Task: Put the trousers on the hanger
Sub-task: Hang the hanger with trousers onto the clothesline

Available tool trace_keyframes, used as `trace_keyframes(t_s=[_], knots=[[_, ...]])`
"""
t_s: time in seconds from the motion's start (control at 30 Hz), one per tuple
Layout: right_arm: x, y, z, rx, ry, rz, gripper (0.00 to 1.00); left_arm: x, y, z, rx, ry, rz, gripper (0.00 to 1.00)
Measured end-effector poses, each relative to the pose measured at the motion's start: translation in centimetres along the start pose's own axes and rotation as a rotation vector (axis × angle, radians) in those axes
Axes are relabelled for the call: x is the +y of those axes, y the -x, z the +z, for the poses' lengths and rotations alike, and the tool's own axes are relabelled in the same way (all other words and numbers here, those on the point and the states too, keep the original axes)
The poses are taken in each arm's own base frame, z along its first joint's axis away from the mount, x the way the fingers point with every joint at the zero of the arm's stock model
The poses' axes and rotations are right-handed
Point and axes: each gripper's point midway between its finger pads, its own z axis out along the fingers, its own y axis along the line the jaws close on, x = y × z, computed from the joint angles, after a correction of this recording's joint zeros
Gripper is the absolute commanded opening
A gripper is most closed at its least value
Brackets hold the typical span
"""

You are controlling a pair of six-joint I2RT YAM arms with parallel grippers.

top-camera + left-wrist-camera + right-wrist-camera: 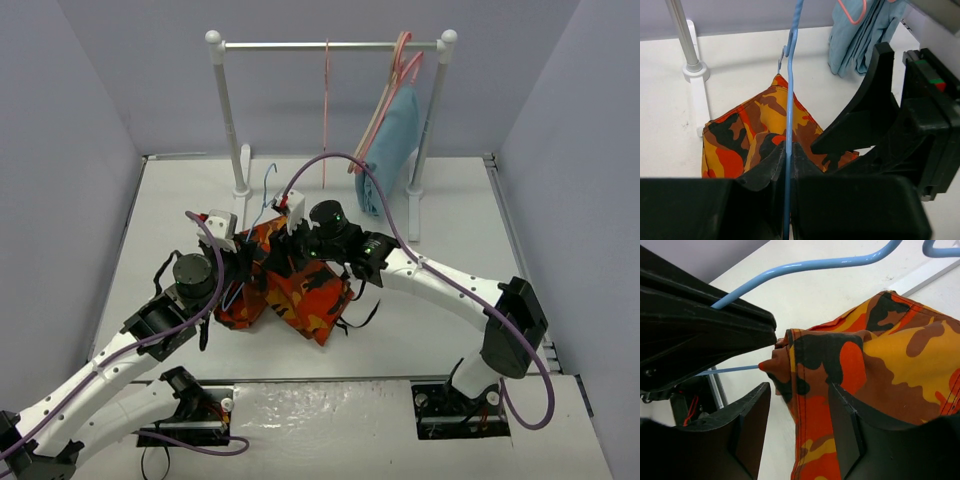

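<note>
— White bench [170, 200], pale purple walls, and a rack [330, 45] at the back. Is that your whole room?

— Yes. I drive both arms from far away. The trousers [300, 290] sit in a heap in the middle of the bench, between my two hands.

— Where is the hanger?

— The hanger [790, 90] stands on end, with its hook pointing at the rack. My left hand [788, 150] is pinched tight on its thin blue wire. The low bar pokes into a fold of the trousers.

— And the other hand?

— My right hand [800, 390] is partly wide. One finger is on each side of the trouser edge. I see a bit of bench between one finger and the cloth, so it is not squeezing.

— How do you do this bit well?

— I think I should squeeze the cloth edge first and grab enough that it won't slip. Then I pull it slowly over the bar while the left hand holds the hanger steady. The wire is thin and can twist. I want about the same cloth hanging on each side, or it may slide off.

— How many things are there?

— Two arms, two hands, one pair of trousers, one blue hanger and one rack. One pink hanger [326, 110] hangs alone on the rod. A pink bunch [400, 52] hangs at the right end, too close together for me to count. One light blue cloth [390, 140] hangs with them.
</note>
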Motion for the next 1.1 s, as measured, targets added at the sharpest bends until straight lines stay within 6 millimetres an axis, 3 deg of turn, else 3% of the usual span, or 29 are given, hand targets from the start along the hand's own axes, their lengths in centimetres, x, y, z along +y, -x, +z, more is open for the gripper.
trace_keyframes(t_s=[0.17, 0.4, 0.5, 0.63, 0.73, 1.1], knots=[[-0.5, -0.5, 1.3, -0.001, -0.015, -0.034, 0.46, 0.0, 0.0, 0.1, -0.004, 0.002, -0.011, 0.0], [-0.6, -2.8, 3.1, 0.052, -0.027, -0.063, 0.42, 0.1, -0.1, 0.2, -0.008, 0.008, -0.021, 0.0], [-0.6, -3.0, 3.2, 0.057, -0.03, -0.071, 0.32, 0.1, 0.0, 0.2, -0.011, 0.009, -0.022, 0.0], [-0.5, -3.0, 3.3, 0.056, -0.03, -0.084, 0.08, 0.0, 0.0, 0.2, -0.013, 0.009, -0.024, 0.0], [-0.6, -2.8, 3.3, 0.053, -0.034, -0.095, 0.0, 0.0, 0.1, 0.3, -0.016, 0.008, -0.026, 0.0], [0.1, -2.2, 3.1, 0.06, -0.004, -0.146, 0.01, 0.3, 0.4, 0.7, -0.043, 0.02, -0.046, 0.0]])
